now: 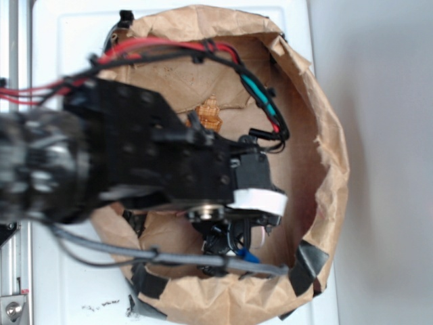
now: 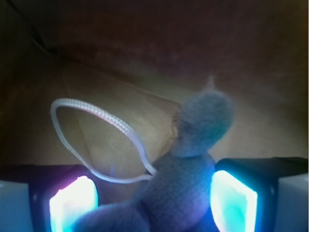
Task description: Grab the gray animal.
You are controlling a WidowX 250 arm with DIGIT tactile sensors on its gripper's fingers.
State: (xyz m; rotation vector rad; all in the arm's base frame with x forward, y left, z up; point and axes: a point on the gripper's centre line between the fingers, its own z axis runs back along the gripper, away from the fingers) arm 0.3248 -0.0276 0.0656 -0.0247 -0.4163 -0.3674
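In the wrist view the gray animal (image 2: pixel 188 169), a soft gray plush with a rounded knob on top, lies between my fingers. Its thin white string loop (image 2: pixel 96 145) curls off to the left over brown paper. My gripper (image 2: pixel 153 193) is open. The right pad (image 2: pixel 234 200) sits right against the toy's body, and a lower gray lobe reaches toward the left pad (image 2: pixel 72 205). In the exterior view the gripper (image 1: pixel 230 254) points down inside the bag, and the arm hides the animal.
A crumpled brown paper bag (image 1: pixel 325 169) with rolled-down walls rings the whole work area on a white table (image 1: pixel 61 40). An orange-brown striped seashell (image 1: pixel 210 115) lies at the back of the bag. Red and black cables (image 1: pixel 169 51) arch over it.
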